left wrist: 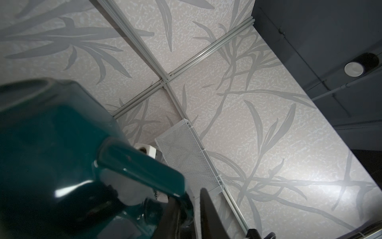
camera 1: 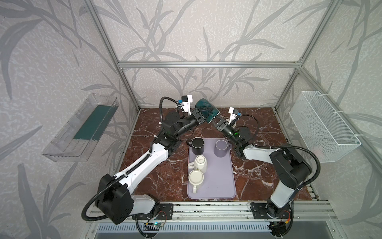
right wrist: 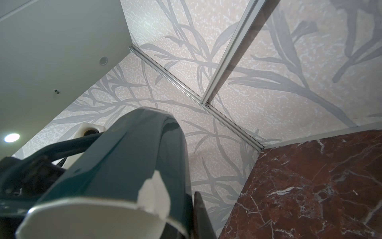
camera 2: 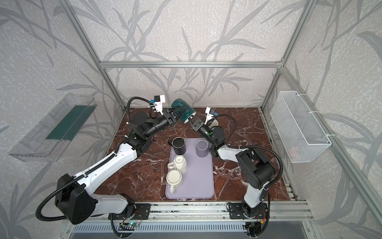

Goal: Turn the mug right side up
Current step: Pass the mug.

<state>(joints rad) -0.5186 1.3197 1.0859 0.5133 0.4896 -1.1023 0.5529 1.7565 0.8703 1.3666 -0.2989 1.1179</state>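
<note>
We have the mug (camera 1: 203, 104) in the air over the back of the worktop (camera 1: 258, 124), beyond the tray (camera 1: 219, 186). It is tilted, mouth down toward the right claw (camera 1: 215, 119), which is clamped on its rim wall. The left claw (camera 1: 205, 113) sits at the handle; whether it grips, we cannot tell. We judge this a handover, so the right wrist can roll the mouth upward.

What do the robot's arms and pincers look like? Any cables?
The left arm and right arm have white shells and black joints, each trailed by a ribbed black hose. The left gripper and right gripper are black pincers beside white camera blocks with blue plugs.
</note>
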